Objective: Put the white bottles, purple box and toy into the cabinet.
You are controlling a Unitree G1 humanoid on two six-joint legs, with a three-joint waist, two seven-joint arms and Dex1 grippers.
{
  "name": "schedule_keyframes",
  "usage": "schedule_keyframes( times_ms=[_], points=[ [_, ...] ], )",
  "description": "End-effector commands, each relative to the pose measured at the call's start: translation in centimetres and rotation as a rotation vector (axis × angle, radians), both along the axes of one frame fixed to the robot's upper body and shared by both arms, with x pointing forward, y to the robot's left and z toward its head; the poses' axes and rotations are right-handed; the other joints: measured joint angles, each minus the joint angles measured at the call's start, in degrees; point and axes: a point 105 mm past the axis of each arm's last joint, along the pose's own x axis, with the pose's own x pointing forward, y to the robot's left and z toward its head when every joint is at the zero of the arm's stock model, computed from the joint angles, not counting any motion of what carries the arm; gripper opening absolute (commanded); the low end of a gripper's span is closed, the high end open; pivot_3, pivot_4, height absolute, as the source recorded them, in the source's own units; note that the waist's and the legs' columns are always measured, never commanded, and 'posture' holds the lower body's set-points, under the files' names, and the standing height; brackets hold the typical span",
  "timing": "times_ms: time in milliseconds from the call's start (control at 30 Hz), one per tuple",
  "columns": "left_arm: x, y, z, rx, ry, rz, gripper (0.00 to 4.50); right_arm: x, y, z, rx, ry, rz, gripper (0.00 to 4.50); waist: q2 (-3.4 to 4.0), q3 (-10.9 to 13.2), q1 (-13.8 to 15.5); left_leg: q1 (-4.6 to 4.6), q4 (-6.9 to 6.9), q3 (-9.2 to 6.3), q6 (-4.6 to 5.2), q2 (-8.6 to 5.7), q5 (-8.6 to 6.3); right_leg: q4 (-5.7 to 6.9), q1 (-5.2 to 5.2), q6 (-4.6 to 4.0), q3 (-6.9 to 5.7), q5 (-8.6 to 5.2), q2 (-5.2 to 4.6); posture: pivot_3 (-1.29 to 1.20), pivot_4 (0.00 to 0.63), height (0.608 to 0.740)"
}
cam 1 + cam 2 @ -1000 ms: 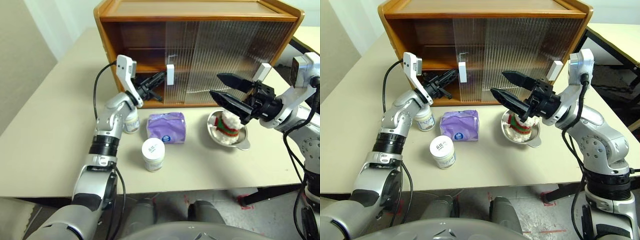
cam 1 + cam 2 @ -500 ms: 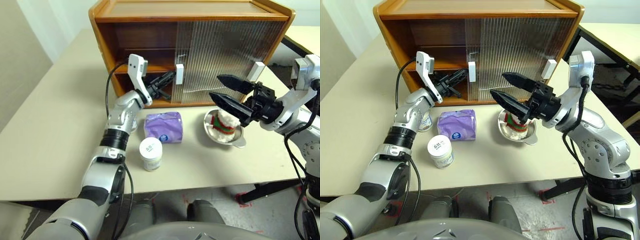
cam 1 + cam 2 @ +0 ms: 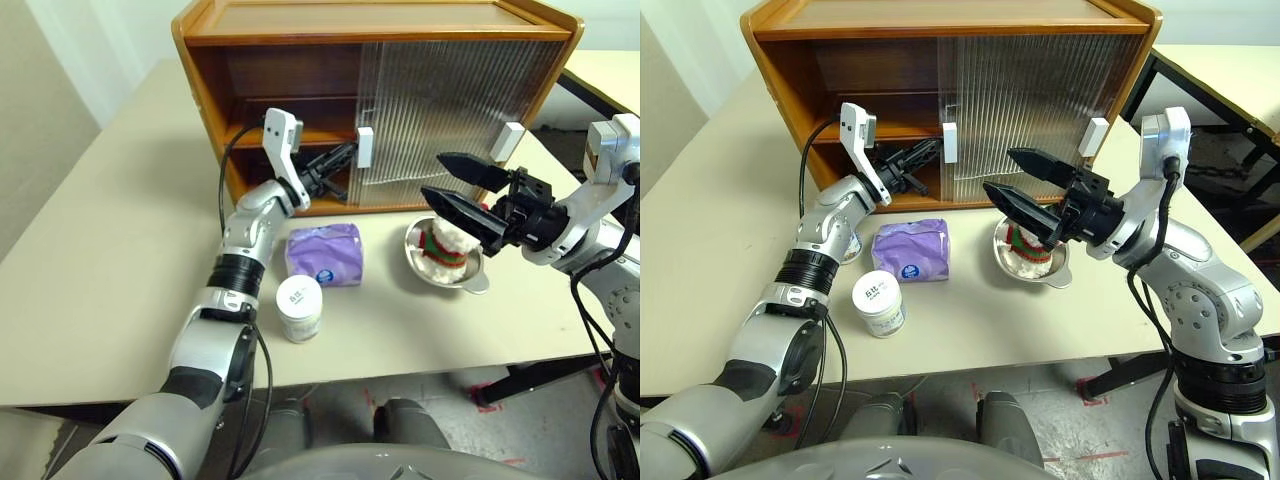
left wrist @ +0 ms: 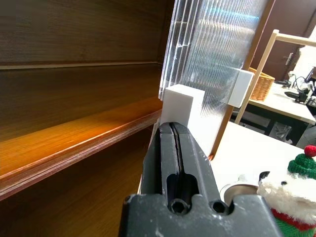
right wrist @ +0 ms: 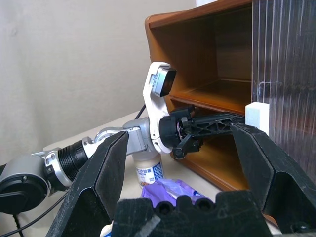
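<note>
Glossy wood cabinet [image 3: 214,75]; ribbed, probably plastic doors [image 3: 450,95]; fluffy toy [image 3: 447,250].

The left arm [image 3: 245,235] hides most of one white bottle [image 3: 851,246]. The cabinet's [image 3: 300,20] ribbed doors [image 3: 450,110] blur its right half. The bottle [image 3: 299,307] label text is illegible.

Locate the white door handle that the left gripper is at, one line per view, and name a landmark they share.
Left eye: handle on the sliding door's edge, at the shut left gripper's tips.
Right eye: handle, same door edge, above the purple box.
Left wrist: white block just beyond the closed fingers.
Right wrist: white block on the ribbed door's edge.
Shared landmark: the cabinet's middle shelf.
</note>
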Motion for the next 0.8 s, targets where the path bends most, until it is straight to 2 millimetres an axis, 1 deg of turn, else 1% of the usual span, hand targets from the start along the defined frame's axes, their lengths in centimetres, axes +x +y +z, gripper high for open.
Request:
schedule_keyframes(
  times_ms=[33, 167, 300, 467, 567, 633, 733, 800],
  points=[
    [-0.3, 0.8, 0.5, -0.008, -0.018, 0.013, 0.03, 0.1, -0.4, -0.2, -0.01, -0.003, -0.011, 4.5, 0.0, 0.0, -0.1, 0.0, 0.0, 0.0, 0.0, 0.0, 0.0, 0.0, 0.0, 0.0, 0.01, 0.0, 0.0, -0.07, 0.0, 0.74],
    [-1.2, 2.1, 2.3, -0.042, -0.055, 0.04, 0.03, 0.3, -0.6, -0.7, -0.013, 0.008, -0.014, 4.5, 0.0, 0.0, -0.7, 0.01, -0.01, 0.0, 0.0, 0.01, 0.0, 0.03, -0.01, 0.0, 0.06, 0.0, 0.0, -0.05, 0.0, 0.74],
    [-2.1, 3.4, 4.0, -0.07, -0.079, 0.069, 0.03, 0.5, -0.8, -1.3, -0.016, 0.024, -0.013, 4.5, 0.0, 0.0, -0.6, 0.04, 0.0, 0.0, -0.01, 0.01, -0.01, 0.09, -0.02, 0.01, 0.1, 0.01, 0.01, -0.03, 0.0, 0.74],
    [-3.6, 6.7, 5.0, -0.081, -0.123, 0.116, 0.03, 0.8, -0.6, -2.0, -0.013, 0.046, 0.003, 4.5, 0.01, 0.0, -0.6, 0.12, 0.01, 0.02, -0.02, 0.0, -0.01, 0.17, -0.01, 0.02, 0.16, 0.02, 0.01, 0.01, 0.0, 0.74],
    [-5.0, 8.8, 4.9, -0.069, -0.136, 0.133, 0.59, 1.0, -0.4, -2.4, -0.015, 0.056, 0.019, 4.5, 0.01, 0.0, -0.4, 0.14, 0.01, 0.02, -0.03, 0.01, -0.01, 0.22, -0.02, 0.01, 0.18, 0.02, 0.02, 0.03, 0.0, 0.74],
    [-5.7, 9.9, 4.5, -0.051, -0.143, 0.158, 1.3, 1.1, -0.4, -2.5, -0.016, 0.059, 0.025, 4.5, 0.01, 0.0, -0.2, 0.15, 0.01, 0.02, -0.03, 0.01, -0.02, 0.21, -0.02, 0.0, 0.19, 0.02, 0.02, 0.04, 0.0, 0.74],
    [-6.8, 11.8, 3.1, -0.002, -0.131, 0.194, 2.54, 1.4, -0.3, -2.5, -0.017, 0.062, 0.033, 4.5, 0.01, 0.0, 0.5, 0.16, 0.01, 0.03, -0.12, 0.03, -0.07, 0.21, -0.02, -0.02, 0.2, 0.02, 0.01, 0.06, 0.0, 0.74],
    [-7.3, 12.6, 2.4, 0.018, -0.118, 0.205, 3.32, 1.5, -0.3, -2.6, -0.018, 0.064, 0.037, 4.5, 0.02, 0.0, 1.1, 0.16, 0.01, 0.04, -0.21, 0.06, -0.12, 0.21, -0.04, -0.07, 0.2, 0.02, 0.02, 0.06, 0.0, 0.74]
  ],
)
